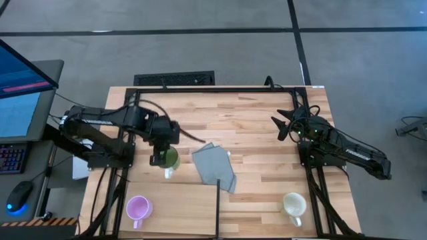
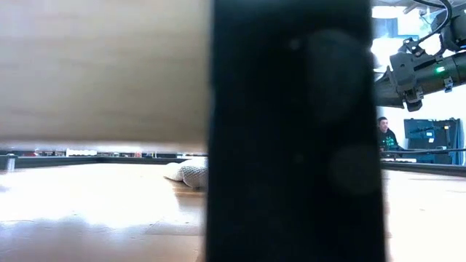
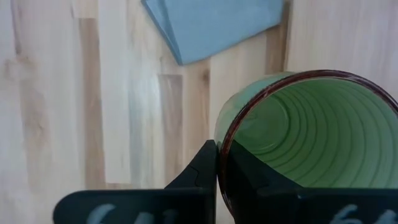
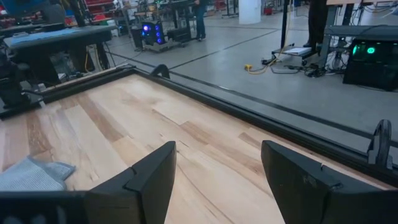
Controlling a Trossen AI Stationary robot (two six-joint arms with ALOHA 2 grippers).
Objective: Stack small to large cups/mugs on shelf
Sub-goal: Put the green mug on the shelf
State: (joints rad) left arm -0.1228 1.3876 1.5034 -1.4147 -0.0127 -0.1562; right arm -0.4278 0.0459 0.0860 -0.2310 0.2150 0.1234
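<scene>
Green mug (image 1: pixel 171 159) hangs left of centre well above the table (image 1: pixel 253 127), just off the back edge of the pale shelf board (image 1: pixel 180 203); left hand (image 1: pixel 159 159) is on it, fingers pressed together pinching its rim, one finger inside and one outside, as the left wrist view shows on the dark-edged rim (image 3: pixel 219 163). Mug's handle points toward the shelf. Grey folded cloth (image 1: pixel 215 167) lies just beside the mug toward the table centre, not touching it. Light purple mug (image 1: pixel 138 208) stands on the shelf's left part, well apart from the green one. Cream-white mug (image 1: pixel 293 204) stands near the right front of the table, beyond the thin black upright rail (image 1: pixel 218 208), handle toward the front edge. Right hand (image 1: pixel 285 125) hovers over the right back part of the table, fingers spread, holding nothing. Low view mostly blocked by a dark post (image 2: pixel 291 131); a person (image 2: pixel 386 135) sits in the room behind.
</scene>
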